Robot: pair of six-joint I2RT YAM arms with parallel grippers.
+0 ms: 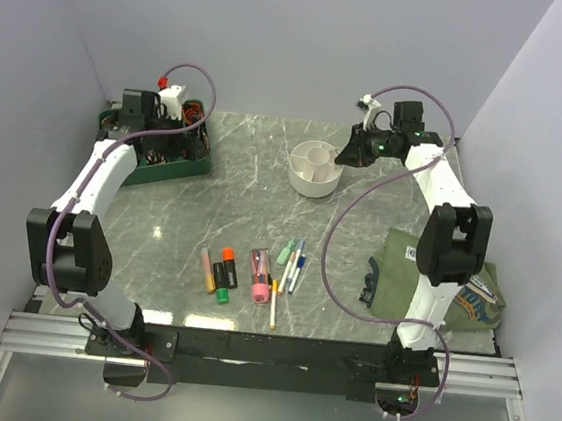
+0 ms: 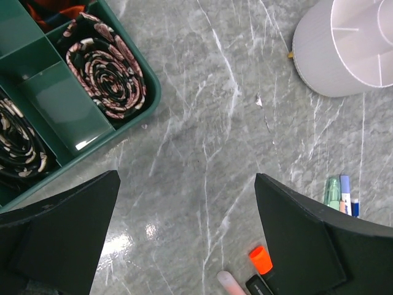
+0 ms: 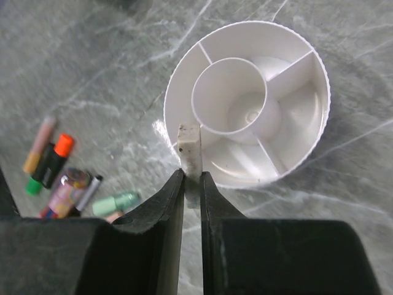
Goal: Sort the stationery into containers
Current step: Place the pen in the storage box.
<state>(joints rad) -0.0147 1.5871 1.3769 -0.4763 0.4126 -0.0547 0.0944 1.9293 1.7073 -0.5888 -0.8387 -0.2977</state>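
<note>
The white round bowl [image 1: 314, 186] with inner walls around a central cup stands at the back middle of the table. My right gripper [image 3: 191, 175] is shut on a small white eraser-like block [image 3: 189, 147], which hangs over the bowl's near rim [image 3: 325, 98]. Several pens and markers lie in a loose row at the front: tan [image 1: 207, 269], orange-capped [image 1: 228, 262], thick pink [image 1: 259, 274], thin yellow [image 1: 272, 305] and white pens [image 1: 296, 262]. My left gripper [image 2: 187, 184] is open over bare marble beside the tray, with nothing between its fingers.
A dark green tray [image 2: 150, 104] with compartments and coiled bands sits at the back left. An olive cloth pouch [image 1: 395, 273] lies at the right, by the right arm's base. Grey walls close in three sides.
</note>
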